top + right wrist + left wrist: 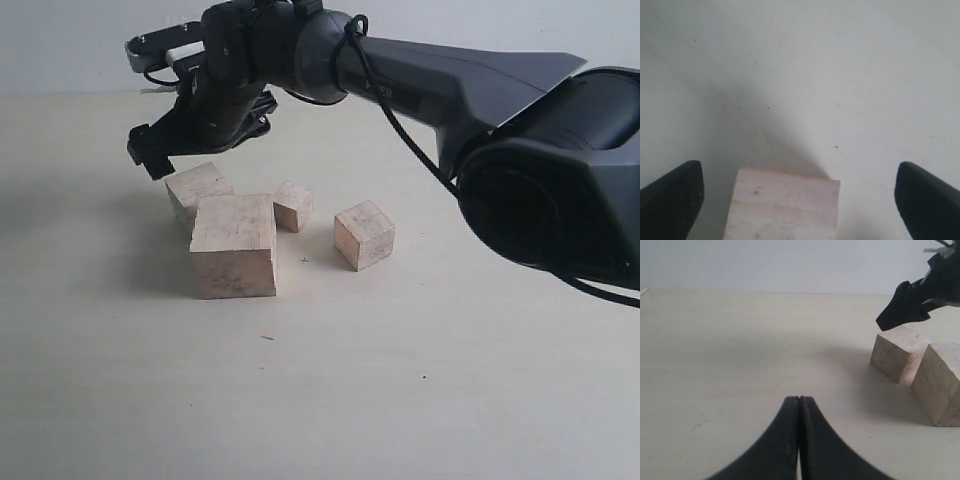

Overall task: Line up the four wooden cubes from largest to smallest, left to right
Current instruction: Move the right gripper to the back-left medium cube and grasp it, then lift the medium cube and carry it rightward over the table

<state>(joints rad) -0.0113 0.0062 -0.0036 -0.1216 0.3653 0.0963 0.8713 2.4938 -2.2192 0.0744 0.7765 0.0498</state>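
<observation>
The four wooden cubes sit close together on the pale table. The largest cube [234, 246] is in front, and the second-largest cube [197, 188] stands right behind it to the left. The smallest cube [293, 205] is behind it to the right. A mid-sized cube [364, 234] stands apart further right. My right gripper [205, 135] reaches across and hovers open just above the second-largest cube [784, 206], which lies between its spread fingers [676, 196] untouched. My left gripper [799, 400] is shut and empty, well above bare table left of the cubes [900, 352].
The right arm's dark body [470, 90] stretches from the right edge across the back of the table. The table [420, 400] is pale wood, with a plain wall behind it.
</observation>
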